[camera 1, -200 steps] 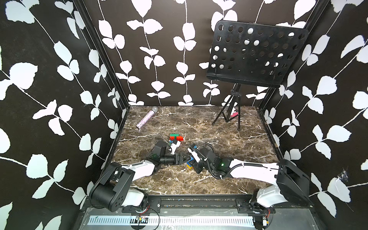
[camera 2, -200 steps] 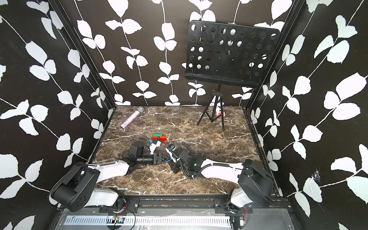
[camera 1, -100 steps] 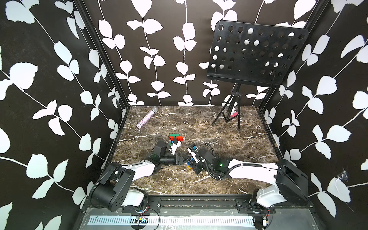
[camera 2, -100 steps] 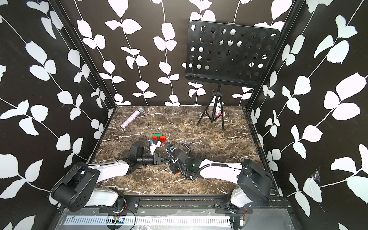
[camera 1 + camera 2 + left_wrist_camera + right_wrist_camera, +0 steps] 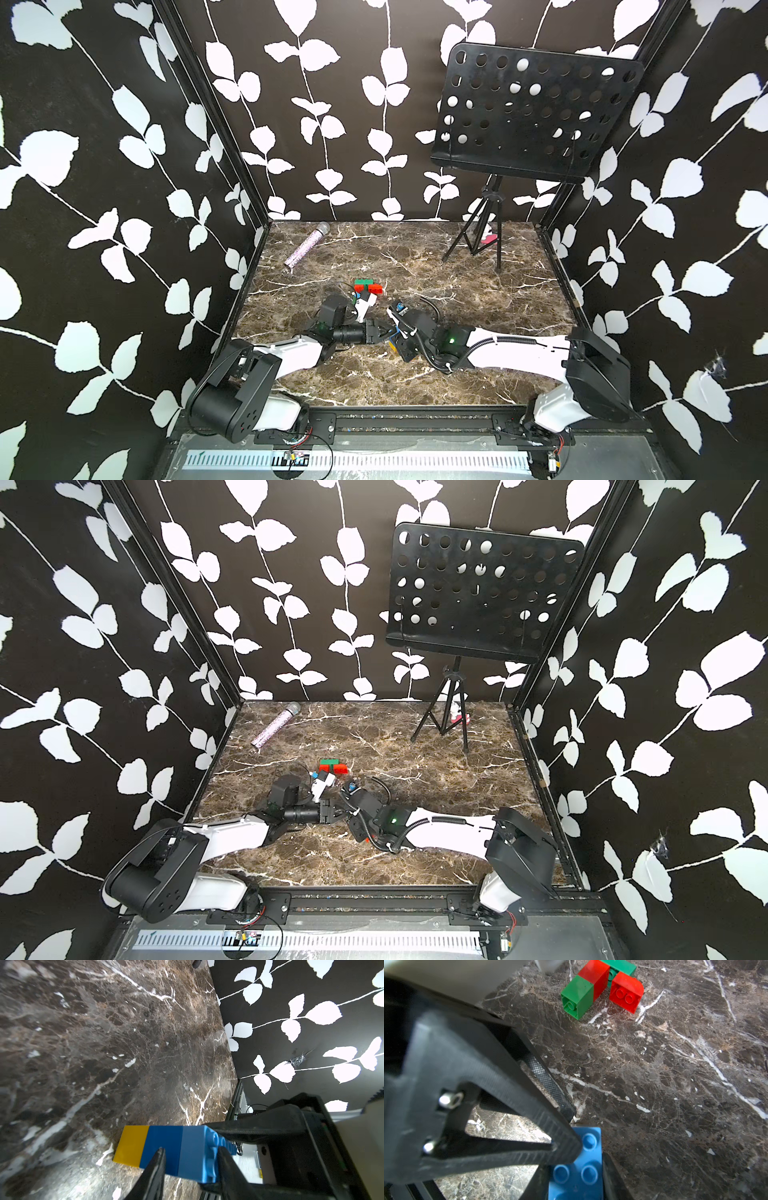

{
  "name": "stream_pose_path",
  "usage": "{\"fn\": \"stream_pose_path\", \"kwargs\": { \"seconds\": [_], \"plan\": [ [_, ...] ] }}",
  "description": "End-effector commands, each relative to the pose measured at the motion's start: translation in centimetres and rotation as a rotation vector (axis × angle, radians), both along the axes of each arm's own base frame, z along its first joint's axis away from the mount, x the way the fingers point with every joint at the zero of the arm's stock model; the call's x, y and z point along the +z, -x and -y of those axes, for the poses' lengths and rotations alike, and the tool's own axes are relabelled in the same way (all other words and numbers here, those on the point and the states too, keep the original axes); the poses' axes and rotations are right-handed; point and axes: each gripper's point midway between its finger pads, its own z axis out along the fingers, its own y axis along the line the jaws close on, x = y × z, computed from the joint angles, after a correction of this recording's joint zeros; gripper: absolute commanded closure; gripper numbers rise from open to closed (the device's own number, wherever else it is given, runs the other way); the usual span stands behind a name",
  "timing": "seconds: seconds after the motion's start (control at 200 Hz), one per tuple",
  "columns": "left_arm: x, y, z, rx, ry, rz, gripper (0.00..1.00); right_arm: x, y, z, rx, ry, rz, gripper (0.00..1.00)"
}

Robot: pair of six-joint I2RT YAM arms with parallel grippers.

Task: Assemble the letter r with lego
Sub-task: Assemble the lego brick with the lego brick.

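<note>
Since a second ago the right arm (image 5: pixel 515 353) has crept toward the left of the frame in both top views, and the left gripper (image 5: pixel 190 1150) has drawn its jaws in. Nearest the front rail, low in the middle of the frame, the two grippers meet nose to nose over the marble tabletop (image 5: pixel 478 299).

The right gripper (image 5: pixel 575 1177) pinches the three-brick stack (image 5: pixel 180 1147) by its light blue brick (image 5: pixel 577 1167), studs facing that wrist's camera. In the left wrist view the stack lies across the lower middle, yellow brick (image 5: pixel 132 1145) to the left and studded end to the right. The left fingers (image 5: pixel 158 1165) straddle it, one over the blue brick (image 5: pixel 164 1138) and one at the studs. Whether they already bite I cannot tell.

This looks like a handover or regrip. The left should seat on flat faces, not studs, and the right should hold until that grip is firm, or the stack may lever apart.

Farther up the frame, well apart from both grippers, lie two red bricks (image 5: pixel 626 994) and two green bricks (image 5: pixel 577 999). Beyond them are a microphone (image 5: pixel 306 249) and a music stand (image 5: pixel 536 112).
</note>
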Motion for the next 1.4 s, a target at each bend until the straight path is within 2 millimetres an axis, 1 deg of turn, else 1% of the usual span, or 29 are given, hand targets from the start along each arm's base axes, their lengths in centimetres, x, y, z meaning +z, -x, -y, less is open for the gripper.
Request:
{"fn": "stream_pose_path", "kwargs": {
  "seconds": [0.0, 0.23, 0.345, 0.575, 0.895, 1.245, 1.39],
  "plan": [
    [-4.0, 1.4, -1.8, 0.052, -0.118, -0.102, 0.59, -9.3, 5.3, 9.5, 0.006, 0.45, -0.271, 0.87],
    [-5.0, 2.2, -2.2, 0.06, -0.139, -0.123, 0.63, -9.7, 6.1, 9.6, 0.035, 0.491, -0.328, 0.87],
    [-5.7, 2.7, -2.6, 0.066, -0.149, -0.136, 0.64, -10.2, 6.4, 9.6, 0.047, 0.51, -0.355, 0.87],
    [-6.3, 3.1, -2.8, 0.071, -0.163, -0.142, 0.65, -10.8, 6.8, 9.4, 0.064, 0.527, -0.387, 0.88],
    [-7.3, 3.6, -3.0, 0.07, -0.174, -0.16, 0.67, -10.8, 6.8, 8.7, 0.071, 0.512, -0.4, 0.9],
    [-8.8, 4.7, -3.6, 0.075, -0.212, -0.197, 0.69, -10.6, 6.5, 8.2, 0.077, 0.502, -0.394, 0.9],
    [-9.0, 4.8, -3.7, 0.081, -0.217, -0.201, 0.69, -10.6, 6.5, 8.0, 0.075, 0.496, -0.391, 0.91]
  ]
}}
